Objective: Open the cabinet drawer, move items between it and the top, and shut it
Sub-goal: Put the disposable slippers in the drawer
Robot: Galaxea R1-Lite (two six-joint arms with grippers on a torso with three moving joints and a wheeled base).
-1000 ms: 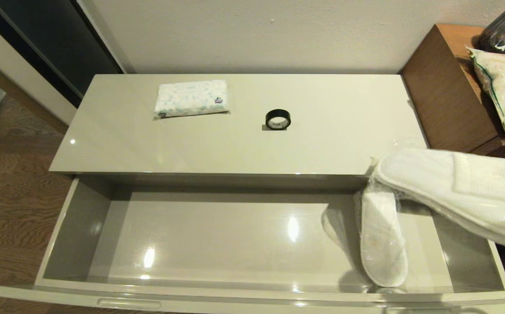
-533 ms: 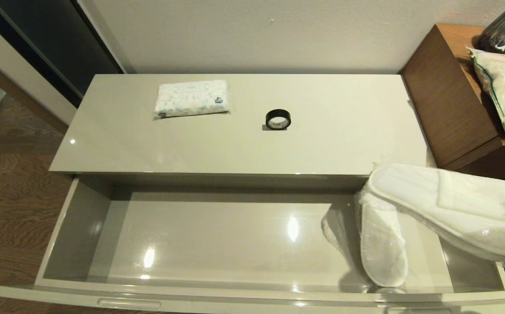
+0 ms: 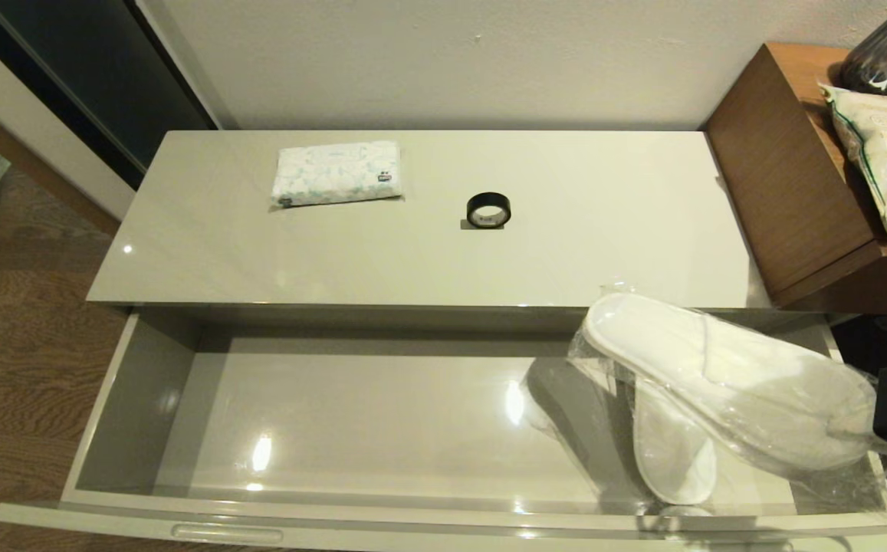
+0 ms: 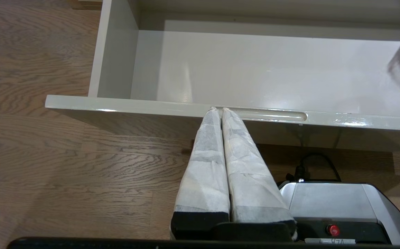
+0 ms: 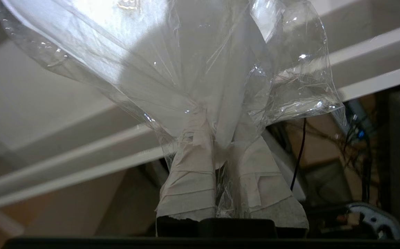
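- The drawer (image 3: 382, 414) stands fully pulled out, so the opening step is done.
- The right gripper (image 5: 220, 152) is clamped on the clear bag of one pair of slippers (image 3: 727, 383), holding it over the drawer's right end.
- A second bagged slipper (image 3: 673, 445) already lies on the drawer floor beneath it.
- The tissue pack (image 3: 336, 172) and black tape roll (image 3: 488, 209) sit on the cabinet top (image 3: 604, 230), well apart.
- Left, as I judge it: release the bag, finish any swaps, push the drawer closed.
- The left gripper (image 4: 219, 110), fingers together, waits at the drawer's front edge.

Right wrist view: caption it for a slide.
Right gripper shut on the clear bag of a white slipper, above the open cabinet drawer.
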